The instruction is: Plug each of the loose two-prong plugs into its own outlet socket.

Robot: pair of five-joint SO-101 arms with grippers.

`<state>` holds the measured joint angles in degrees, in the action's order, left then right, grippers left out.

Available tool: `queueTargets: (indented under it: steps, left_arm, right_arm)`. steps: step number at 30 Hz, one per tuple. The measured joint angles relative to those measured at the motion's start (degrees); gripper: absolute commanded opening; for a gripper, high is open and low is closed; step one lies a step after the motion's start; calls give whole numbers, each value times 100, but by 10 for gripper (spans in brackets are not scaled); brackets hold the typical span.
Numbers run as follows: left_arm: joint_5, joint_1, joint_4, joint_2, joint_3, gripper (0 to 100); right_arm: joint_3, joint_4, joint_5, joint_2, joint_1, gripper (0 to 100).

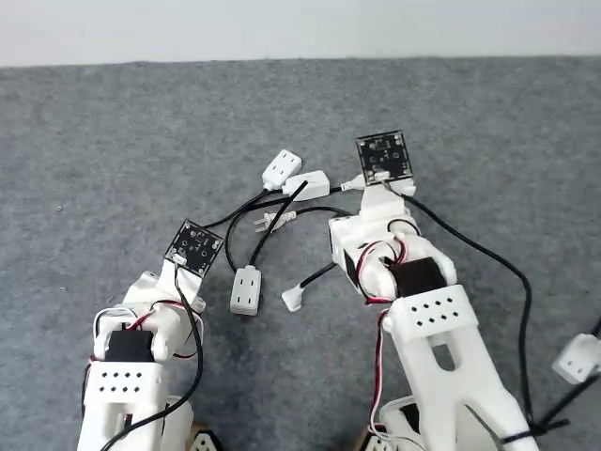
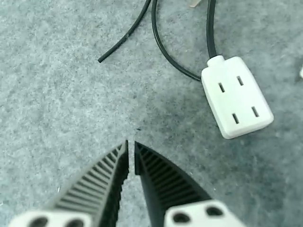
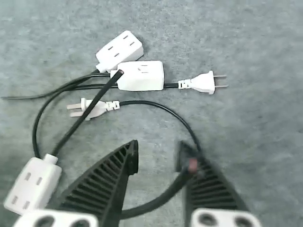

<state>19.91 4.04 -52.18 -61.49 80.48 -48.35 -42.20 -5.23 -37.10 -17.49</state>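
Left jaws sitting pressed together near outlet socket (image 2: 236,97); right jaws hanging spread around black cord (image 3: 156,201), not pinching

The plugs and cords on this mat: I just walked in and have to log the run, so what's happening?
Two robot arms sit over loose cords. The left gripper is shut on nothing, beside a white outlet socket. The right gripper is open, with a black cord passing between its fingers, unclamped. Ahead of it a two-prong plug and a second plug lie loose on the grey mat, neither plugged in.
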Motion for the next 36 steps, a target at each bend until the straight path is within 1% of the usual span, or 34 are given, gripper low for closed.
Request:
queueTargets:
  steps: [4, 6, 9, 11, 15, 21, 23, 28, 33, 36]
  left_arm:
    - [0, 0, 0, 0, 0, 20]
    - [0, 0, 0, 0, 0, 20]
    - [0, 0, 0, 0, 0, 20]
    - [0, 0, 0, 0, 0, 20]
    - [0, 0, 0, 0, 0, 20]
    - [0, 0, 0, 0, 0, 20]
    - [0, 0, 0, 0, 0, 20]
    - [0, 0, 0, 0, 0, 20]
    - [114, 0, 0, 0, 0, 20]
    - [167, 0, 0, 0, 0, 20]
  right_arm:
    - [97, 9, -738, 0, 290, 91]
    - [229, -9, -1081, 0, 360, 88]
    - [378, -237, -1398, 0, 369, 87]
    - [475, -448, -1679, 0, 334, 96]
    - [738, -870, -2180, 0, 343, 165]
    - [844, -949, -2374, 0, 554, 177]
    - [844, -949, -2453, 0, 387, 177]
    - [589, -738, -2848, 211, -325, 177]
    - [712, -554, -2901, 1389, -633, 177]
    - [1187, -756, -3015, 2251, -738, 177]
